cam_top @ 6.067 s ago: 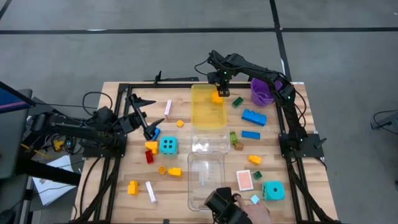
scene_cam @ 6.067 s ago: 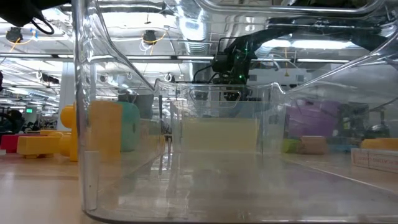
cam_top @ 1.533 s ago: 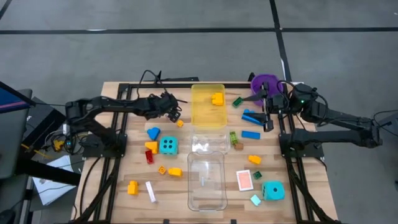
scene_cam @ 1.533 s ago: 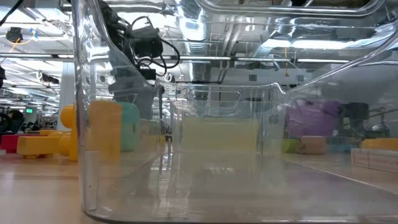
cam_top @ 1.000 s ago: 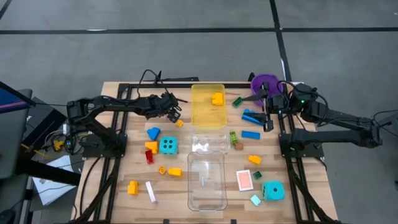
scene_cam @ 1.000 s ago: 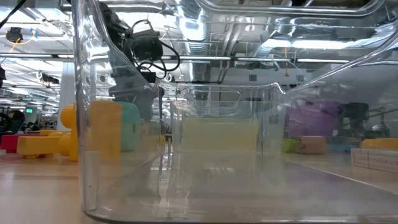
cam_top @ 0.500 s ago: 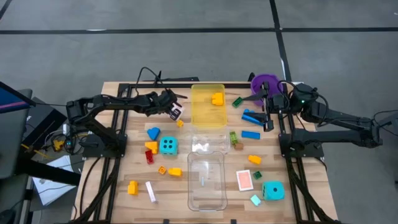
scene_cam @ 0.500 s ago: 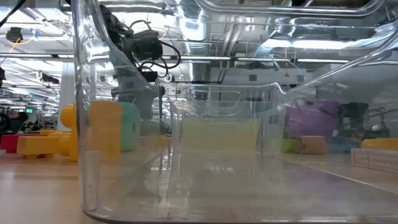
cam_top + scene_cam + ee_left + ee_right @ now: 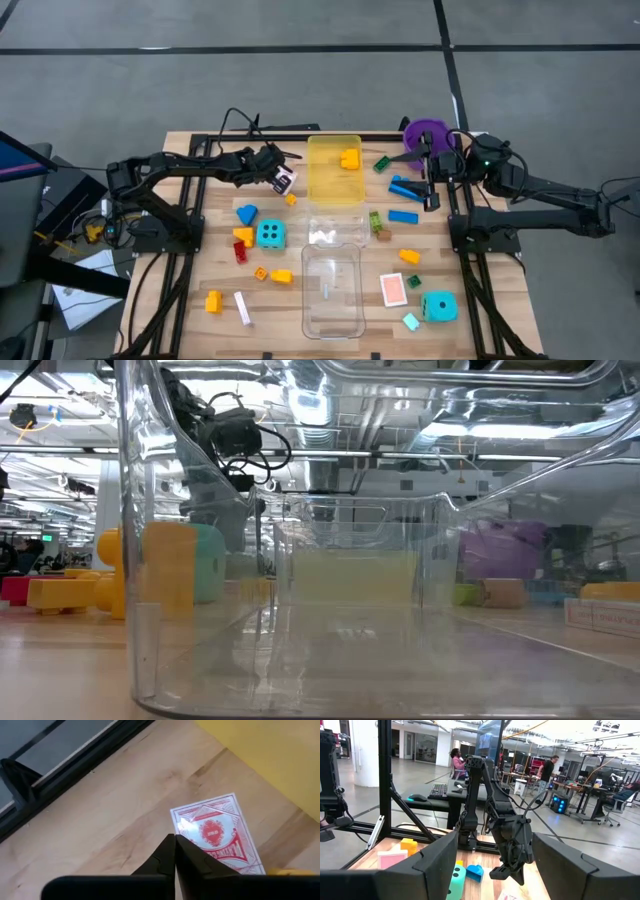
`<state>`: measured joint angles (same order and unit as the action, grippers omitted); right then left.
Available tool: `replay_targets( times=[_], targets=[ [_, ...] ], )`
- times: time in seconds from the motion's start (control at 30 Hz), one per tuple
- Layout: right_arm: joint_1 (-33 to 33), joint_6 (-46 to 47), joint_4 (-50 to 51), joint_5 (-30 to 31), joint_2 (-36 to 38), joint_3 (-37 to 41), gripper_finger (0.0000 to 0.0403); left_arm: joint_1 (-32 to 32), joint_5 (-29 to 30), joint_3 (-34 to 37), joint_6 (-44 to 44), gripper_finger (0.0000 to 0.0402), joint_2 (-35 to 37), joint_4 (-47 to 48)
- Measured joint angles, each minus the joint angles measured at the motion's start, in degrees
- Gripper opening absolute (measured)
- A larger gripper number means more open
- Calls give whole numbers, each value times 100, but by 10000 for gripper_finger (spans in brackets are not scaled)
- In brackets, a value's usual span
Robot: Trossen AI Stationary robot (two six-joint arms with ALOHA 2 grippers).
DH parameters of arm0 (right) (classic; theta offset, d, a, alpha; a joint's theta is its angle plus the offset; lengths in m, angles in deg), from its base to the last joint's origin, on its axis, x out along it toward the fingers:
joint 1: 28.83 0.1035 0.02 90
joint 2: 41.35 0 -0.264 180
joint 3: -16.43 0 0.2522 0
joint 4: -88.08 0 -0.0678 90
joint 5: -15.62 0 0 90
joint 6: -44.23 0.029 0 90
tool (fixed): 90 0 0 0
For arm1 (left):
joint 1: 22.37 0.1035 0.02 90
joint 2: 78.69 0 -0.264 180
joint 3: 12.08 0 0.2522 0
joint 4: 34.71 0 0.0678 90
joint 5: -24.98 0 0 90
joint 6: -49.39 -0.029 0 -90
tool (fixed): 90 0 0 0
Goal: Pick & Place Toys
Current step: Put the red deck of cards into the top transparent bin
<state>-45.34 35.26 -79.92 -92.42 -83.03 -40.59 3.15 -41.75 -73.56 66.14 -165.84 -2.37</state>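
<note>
Wooden counter [image 9: 300, 215] under an overhead camera, toys strewn across it. At its far left, the left gripper [image 9: 279, 177] is shut on nothing above a boxed deck of playing cards [image 9: 284, 181], lying flat beside the yellow-tinted tray [image 9: 330, 185], probably to be dropped in with the orange brick [image 9: 349, 158]. Across the counter, the right gripper [image 9: 424, 172] waits with its fingers apart by the purple bucket [image 9: 424, 140], holding nothing. A cyan die [image 9: 270, 234] and loose bricks still lie unsorted.

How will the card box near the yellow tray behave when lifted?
The card box looks thick and flat, so probably light and fairly stiff. The shut left pincer isn't holding it, but once lifted it should keep its shape. Its glossy back could slip.
</note>
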Motion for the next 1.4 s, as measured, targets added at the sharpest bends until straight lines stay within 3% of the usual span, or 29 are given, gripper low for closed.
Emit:
replay_targets(
  times=[0.17, 0.3, 0.67, 0.77, 1.07, 1.4],
  targets=[
    [0, 64, 31, 0, 2, 0, 249, -70, -112, 0, 0, 14, 0, -204],
    [0, 94, 142, -7, 2, 0, 249, -114, -191, 0, -241, 61, 0, -446],
    [0, 92, 136, -7, 2, 0, 249, -114, -569, 0, 3, 336, 0, -462],
    [0, 92, 133, -7, 2, 0, 249, -122, -738, 0, 170, 387, -70, -480],
    [0, 92, 130, -7, 11, 0, 249, -157, -774, 0, 302, 361, -746, -664],
    [0, 92, 131, -7, 11, 0, 249, -160, -720, -22, 303, 359, -1127, -892]
  ],
)
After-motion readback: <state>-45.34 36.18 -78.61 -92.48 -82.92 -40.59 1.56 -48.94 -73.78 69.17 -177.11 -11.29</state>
